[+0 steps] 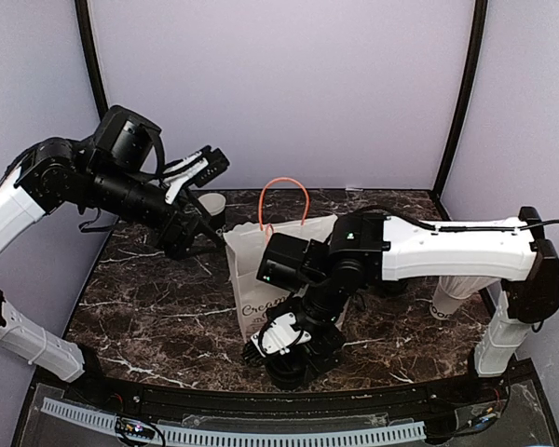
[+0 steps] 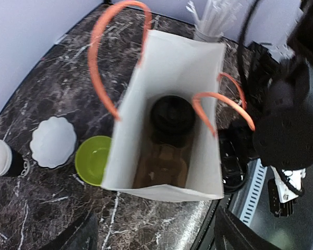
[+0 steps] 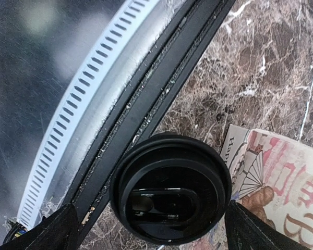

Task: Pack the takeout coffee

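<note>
Black takeout coffee (image 3: 170,194) stands upright within widely parted right tool (image 3: 152,211); left tool (image 2: 159,237) gapes.

Glossy dark marble-look table (image 1: 149,307), matt white paper bag (image 2: 169,62), smooth black plastic takeout coffee lid (image 3: 172,192)

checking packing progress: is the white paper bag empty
Not empty: a black lidded cup sits at the bottom of the white orange-handled paper bag.

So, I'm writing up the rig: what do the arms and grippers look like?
The left arm and right arm pair white shells with black joints; a black cable runs along the right one's forearm. The left gripper and right gripper are black with white parts.
</note>
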Controlling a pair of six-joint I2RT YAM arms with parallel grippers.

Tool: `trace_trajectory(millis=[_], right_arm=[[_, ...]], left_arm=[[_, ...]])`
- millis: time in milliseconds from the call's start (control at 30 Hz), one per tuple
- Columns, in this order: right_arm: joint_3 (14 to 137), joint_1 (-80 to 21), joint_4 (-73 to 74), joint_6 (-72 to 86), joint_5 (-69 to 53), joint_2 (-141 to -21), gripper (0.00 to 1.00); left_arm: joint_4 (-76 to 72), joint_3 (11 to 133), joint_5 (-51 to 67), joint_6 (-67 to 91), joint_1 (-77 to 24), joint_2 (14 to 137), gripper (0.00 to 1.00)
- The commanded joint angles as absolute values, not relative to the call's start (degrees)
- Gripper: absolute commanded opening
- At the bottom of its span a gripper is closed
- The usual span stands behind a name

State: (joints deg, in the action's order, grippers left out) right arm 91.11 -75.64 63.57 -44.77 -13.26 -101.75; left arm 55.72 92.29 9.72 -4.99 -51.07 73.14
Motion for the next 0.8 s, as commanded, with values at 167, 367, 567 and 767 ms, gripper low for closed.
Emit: trace_trajectory(millis=[167,367,567,767], right_arm=[[102.64,-63.42,81.33,-49.86,-34.53,-92.0,0.99],[100.29,-56.7,81.25,-49.85,-32.78,-82.87,0.99],[100.76,-50.58,81.28,-50.18,-36.44,-78.4,0.98],[102.43,-50.54,81.26,-50.06,-40.7,-78.97,0.99]], left_arm=[[67.99,91.3,7.96,-5.22,-70.08,77.68,0.79],[64.77,92.24,11.31,-6.68,-77.54,81.65,0.79],[60.97,95.03,10.89,-10.53,-80.95,88.34,0.78],[56.4,94.64,7.0,-13.44,-80.99,93.98,0.82]])
